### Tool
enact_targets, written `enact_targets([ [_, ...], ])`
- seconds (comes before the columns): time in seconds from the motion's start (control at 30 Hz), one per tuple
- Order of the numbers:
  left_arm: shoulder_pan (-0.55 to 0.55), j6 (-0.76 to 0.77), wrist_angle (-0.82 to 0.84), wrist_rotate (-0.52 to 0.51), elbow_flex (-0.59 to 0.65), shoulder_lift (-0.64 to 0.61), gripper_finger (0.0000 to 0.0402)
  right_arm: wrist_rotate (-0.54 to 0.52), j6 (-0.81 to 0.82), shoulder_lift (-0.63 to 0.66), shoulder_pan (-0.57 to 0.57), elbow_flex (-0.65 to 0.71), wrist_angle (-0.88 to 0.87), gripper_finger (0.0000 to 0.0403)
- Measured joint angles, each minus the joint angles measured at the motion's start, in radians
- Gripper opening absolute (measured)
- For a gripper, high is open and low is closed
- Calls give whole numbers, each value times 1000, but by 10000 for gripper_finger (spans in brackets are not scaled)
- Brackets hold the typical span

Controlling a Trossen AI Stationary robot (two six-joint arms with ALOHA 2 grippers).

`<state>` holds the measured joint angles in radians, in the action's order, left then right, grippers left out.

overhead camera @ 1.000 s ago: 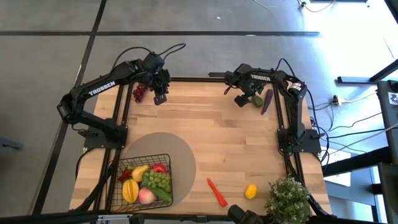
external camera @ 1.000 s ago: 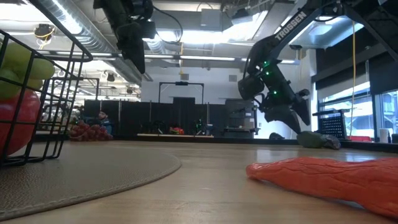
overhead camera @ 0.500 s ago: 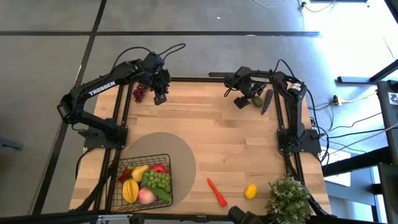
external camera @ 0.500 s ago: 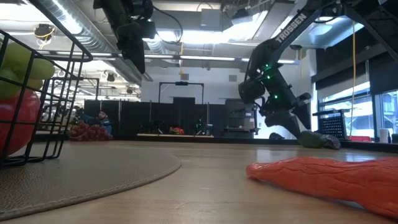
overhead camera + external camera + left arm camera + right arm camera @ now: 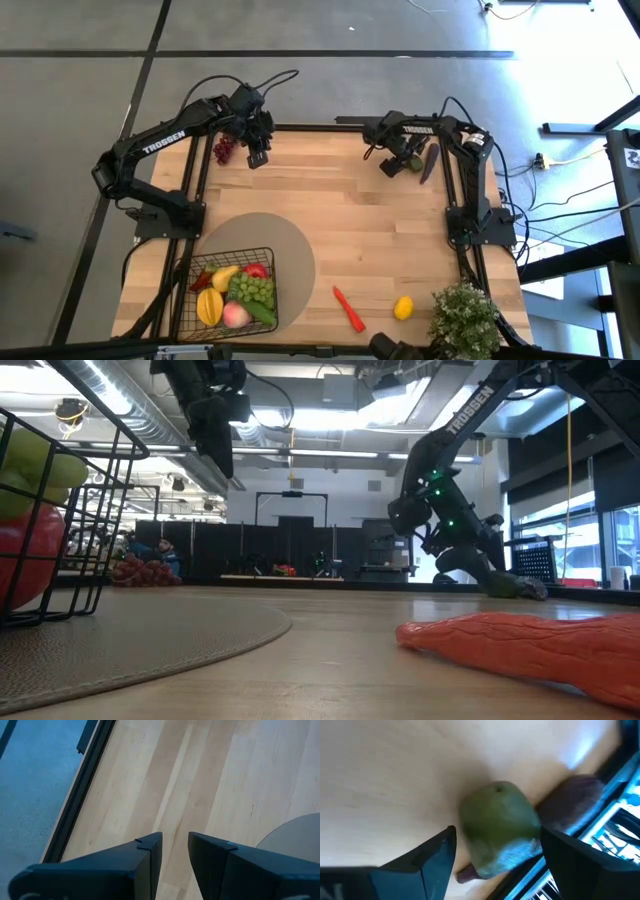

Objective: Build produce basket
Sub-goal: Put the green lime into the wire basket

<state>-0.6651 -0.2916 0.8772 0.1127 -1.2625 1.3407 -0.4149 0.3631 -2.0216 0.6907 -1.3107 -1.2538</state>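
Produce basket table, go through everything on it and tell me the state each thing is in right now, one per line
Basket: on the round mat, partly filled with fruit.
Green fruit: on the table, between the right gripper's open fingers, not gripped.
Eggplant: lying beside the green fruit.
Red grapes: loose at the table's edge.
Red chili: lying loose.
Lemon: loose.
Left gripper: slightly open, empty, above bare table.
Potted plant: upright.

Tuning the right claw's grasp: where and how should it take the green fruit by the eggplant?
Grip the green fruit across its round middle, coming down from above. The open right claw already straddles it, one finger on each side. The eggplant lies close on one side near the table edge, so keep that finger in the gap between them; probably a snug fit.
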Motion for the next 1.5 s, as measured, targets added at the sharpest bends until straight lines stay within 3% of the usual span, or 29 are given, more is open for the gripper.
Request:
enact_targets([
  [0.2, 0, 0, 0, 0, 0, 0, 84, 66, -31, 0, -1, 35, 38, 249],
  [0.5, 0, 0, 0, 0, 0, 0, 84, 97, -37, 0, -30, 33, 24, 162],
  [0.73, 0, 0, 0, 0, 0, 0, 84, 126, -105, 0, -90, -3, 5, 160],
  [1.2, 0, 0, 0, 0, 0, 0, 84, 201, -360, 0, -300, -371, -24, 159],
  [1.5, 0, 18, -3, 1, 0, 0, 84, 259, -387, 0, -435, -608, -22, 159],
])
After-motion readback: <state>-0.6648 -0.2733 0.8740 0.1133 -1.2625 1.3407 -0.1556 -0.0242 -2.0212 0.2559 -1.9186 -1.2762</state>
